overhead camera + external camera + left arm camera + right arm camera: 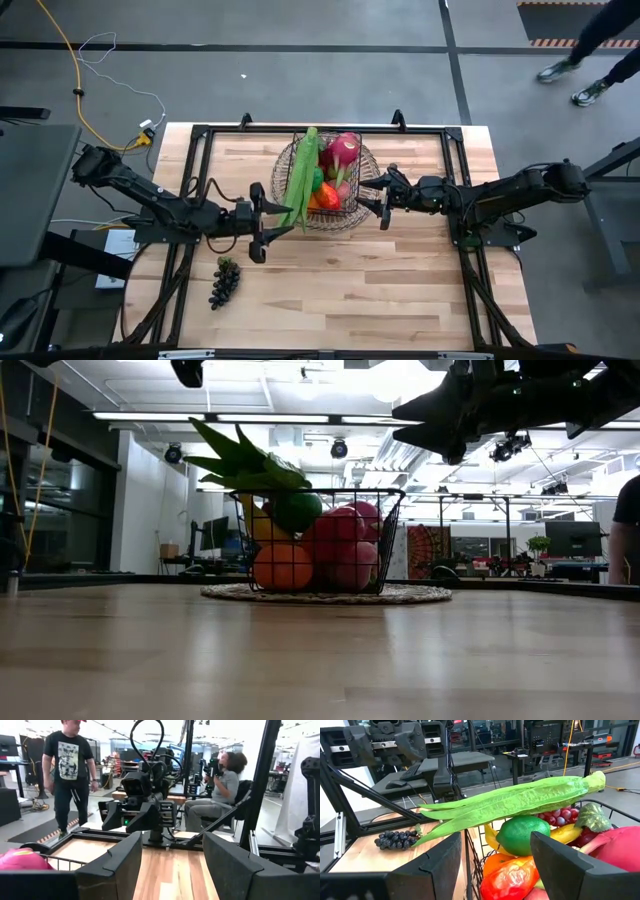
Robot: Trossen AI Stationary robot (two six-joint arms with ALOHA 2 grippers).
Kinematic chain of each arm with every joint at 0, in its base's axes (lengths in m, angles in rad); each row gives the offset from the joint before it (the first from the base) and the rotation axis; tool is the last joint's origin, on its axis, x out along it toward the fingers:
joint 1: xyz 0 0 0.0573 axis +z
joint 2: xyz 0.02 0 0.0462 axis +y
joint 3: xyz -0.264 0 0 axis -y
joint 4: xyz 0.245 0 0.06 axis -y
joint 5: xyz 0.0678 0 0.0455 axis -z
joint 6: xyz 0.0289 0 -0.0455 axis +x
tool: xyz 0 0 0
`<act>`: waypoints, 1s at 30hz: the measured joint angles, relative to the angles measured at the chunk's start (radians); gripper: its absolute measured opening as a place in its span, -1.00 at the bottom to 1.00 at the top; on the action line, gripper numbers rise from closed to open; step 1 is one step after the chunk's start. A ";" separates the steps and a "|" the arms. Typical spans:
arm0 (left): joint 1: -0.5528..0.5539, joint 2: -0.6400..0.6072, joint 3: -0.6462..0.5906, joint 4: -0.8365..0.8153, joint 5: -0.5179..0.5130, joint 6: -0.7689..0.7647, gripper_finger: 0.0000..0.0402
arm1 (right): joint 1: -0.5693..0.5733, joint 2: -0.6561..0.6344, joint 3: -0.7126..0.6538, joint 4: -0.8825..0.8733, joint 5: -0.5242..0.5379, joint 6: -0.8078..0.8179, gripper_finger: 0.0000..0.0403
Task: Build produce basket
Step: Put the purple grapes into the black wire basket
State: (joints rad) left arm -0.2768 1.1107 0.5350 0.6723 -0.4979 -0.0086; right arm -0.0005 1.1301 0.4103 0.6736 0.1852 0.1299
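Wire basket [327, 186], high view: mid-surface on a wicker tray [288, 160], nearly full; dark grapes [224, 281] remain, near the left gripper [259, 222]. You fetch those. Left wrist view: fingers [112, 865] open, empty. Right wrist view: right gripper [495, 865] open, empty, at the basket; keep it clear.

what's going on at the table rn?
Two arms are filling the basket with produce. It sits on a round woven tray, already loaded: long green beans across the top, an orange, a banana, a pink dragon fruit. The left gripper and right gripper flank the basket, both open and empty. One bunch of dark grapes lies out on the table.
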 joint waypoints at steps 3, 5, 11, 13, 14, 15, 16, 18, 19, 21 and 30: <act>0.000 0.000 0.000 -0.006 -0.019 0.012 -0.02 | 0.000 0.000 0.000 0.000 0.000 -0.009 0.14; 0.000 0.000 0.000 -0.015 -0.055 0.014 -0.02 | 0.001 0.000 0.000 0.000 0.000 -0.019 0.14; 0.001 -0.015 0.000 -0.066 -0.144 0.021 -0.02 | 0.001 0.000 0.000 0.000 -0.004 -0.026 0.14; 0.001 -0.025 0.000 -0.090 -0.143 0.024 -0.02 | 0.001 0.000 0.000 0.000 -0.020 -0.026 0.14; 0.002 -0.032 0.000 -0.102 -0.143 0.026 -0.02 | 0.001 0.000 0.000 0.000 -0.031 -0.026 0.14; 0.002 -0.040 0.000 -0.112 -0.143 0.030 -0.02 | 0.001 0.000 0.000 0.000 -0.041 -0.026 0.14; 0.002 -0.045 0.000 -0.124 -0.143 0.031 -0.02 | 0.001 0.000 0.000 0.000 -0.048 -0.026 0.14; 0.002 -0.056 0.000 -0.151 -0.143 0.031 -0.02 | 0.001 0.000 0.000 0.000 -0.056 -0.026 0.14; 0.002 -0.062 0.000 -0.159 -0.143 0.031 -0.02 | 0.001 0.000 0.000 0.000 -0.056 -0.026 0.14; 0.002 -0.069 0.000 -0.165 -0.147 0.031 -0.02 | 0.001 0.000 0.000 0.003 -0.056 -0.026 0.14; 0.059 -0.085 -0.127 0.063 -0.089 0.031 -0.02 | 0.001 0.000 0.000 0.043 -0.093 -0.026 0.14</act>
State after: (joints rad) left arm -0.2180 1.0252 0.4081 0.7354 -0.5870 0.0227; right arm 0.0006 1.1301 0.4103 0.7163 0.0920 0.1042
